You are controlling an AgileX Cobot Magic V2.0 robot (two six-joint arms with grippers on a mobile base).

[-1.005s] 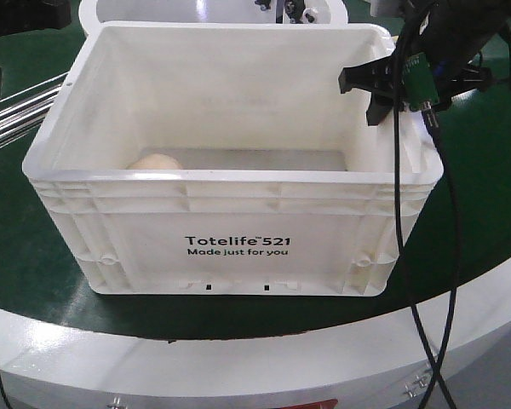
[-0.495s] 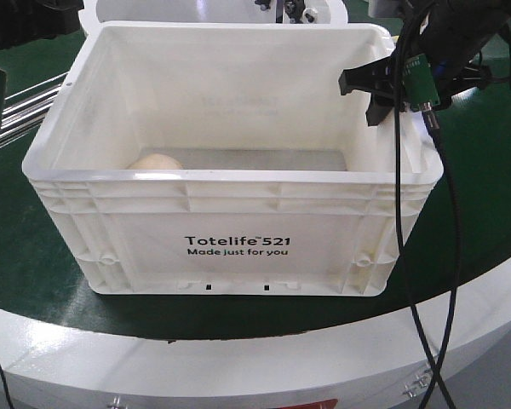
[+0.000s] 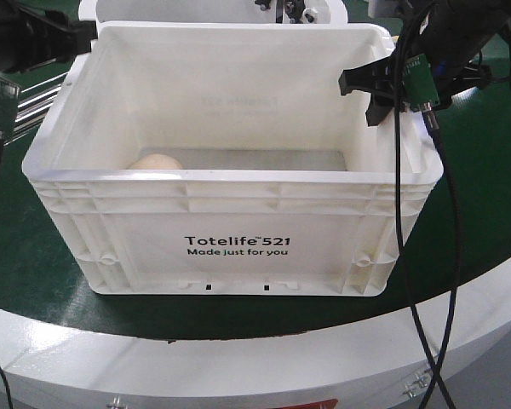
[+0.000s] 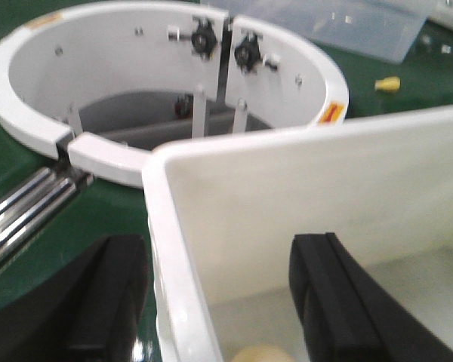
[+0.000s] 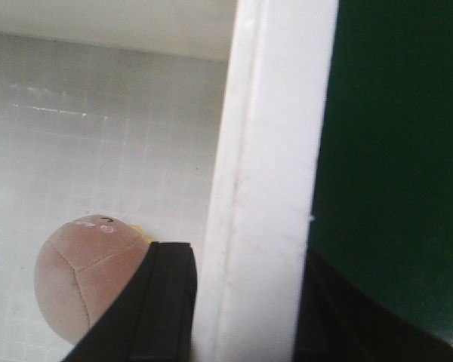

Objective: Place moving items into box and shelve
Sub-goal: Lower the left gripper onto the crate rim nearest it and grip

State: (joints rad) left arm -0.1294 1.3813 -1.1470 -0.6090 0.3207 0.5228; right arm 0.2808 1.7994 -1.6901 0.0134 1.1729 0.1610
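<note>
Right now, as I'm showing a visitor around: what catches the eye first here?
The big white crate printed Totelife 521 sits on the green table. A cream lump and a pinkish-brown lump lie on its floor. The left gripper and right gripper each straddle a side wall.

This looks like a robotics lab or factory test cell. A round green tabletop (image 3: 485, 170) with a broad white rim (image 3: 238, 358) carries a plastic crate (image 3: 238, 239). Steel rails (image 4: 23, 207) run beside a bolted white ring guard (image 4: 136, 45) bearing a warning sticker (image 4: 330, 115), and cables (image 3: 409, 281) hang loose.
</note>
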